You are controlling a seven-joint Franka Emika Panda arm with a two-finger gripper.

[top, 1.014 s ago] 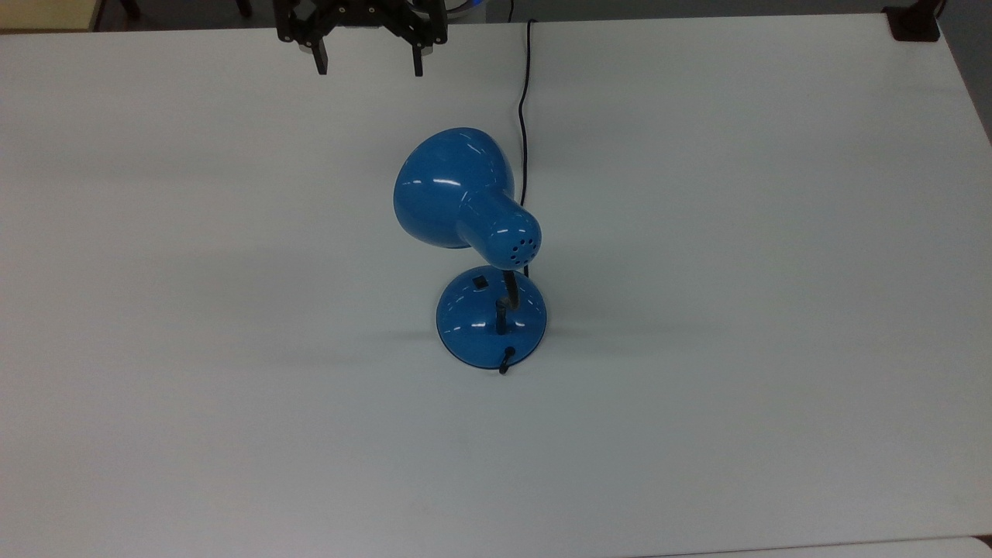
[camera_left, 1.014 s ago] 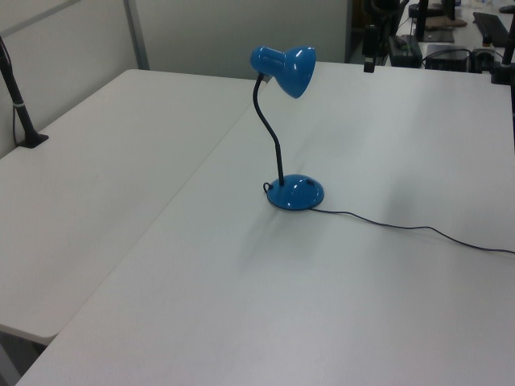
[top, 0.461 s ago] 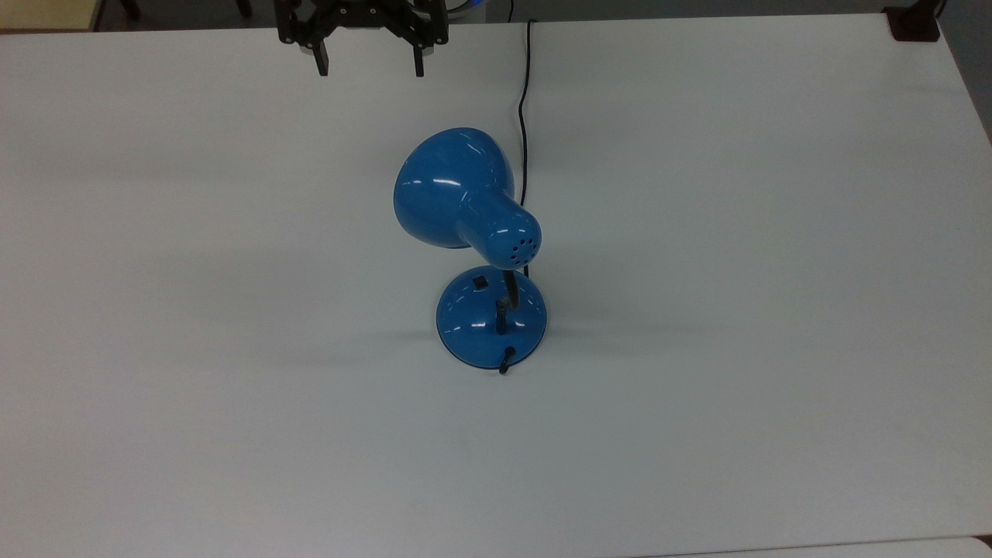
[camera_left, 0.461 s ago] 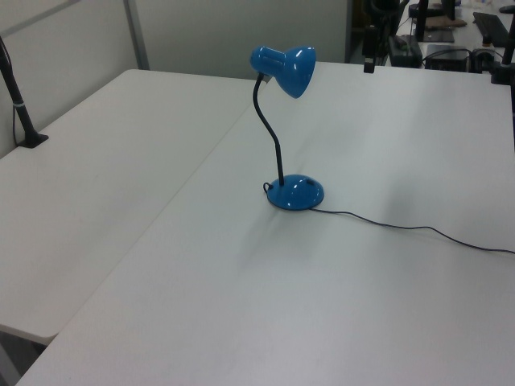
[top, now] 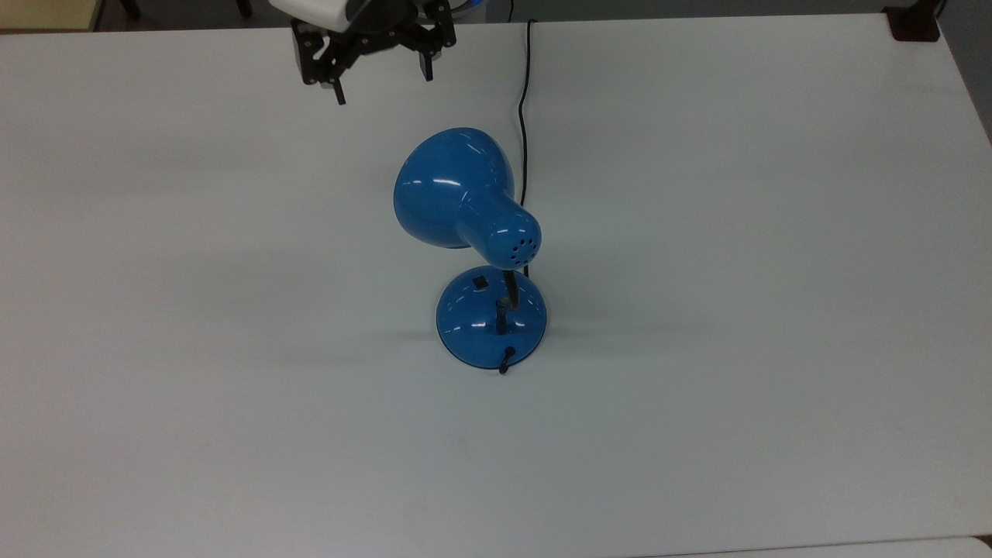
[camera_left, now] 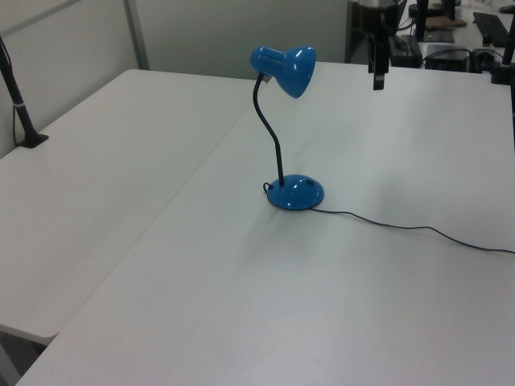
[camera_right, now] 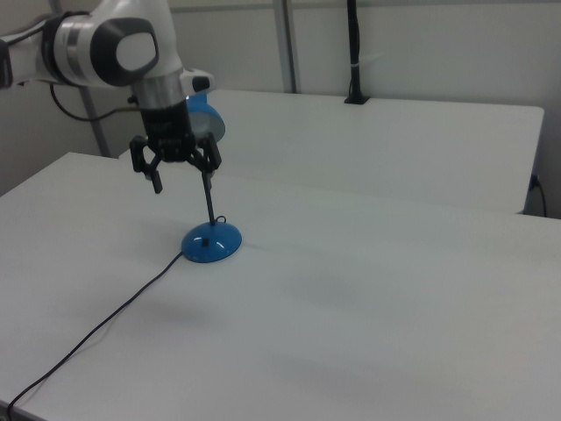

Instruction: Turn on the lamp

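We see a white counter with a small glossy blue lamp standing near its middle. In the top view, nearest us is its round domed base, with a black switch on the far left side of the dome. A black gooseneck rises to the bell-shaped shade, which opens away from us. A black cord runs to the counter's far edge. Beyond the shade, well apart from it, the claw hangs above the counter, its fingers spread wide and holding nothing.
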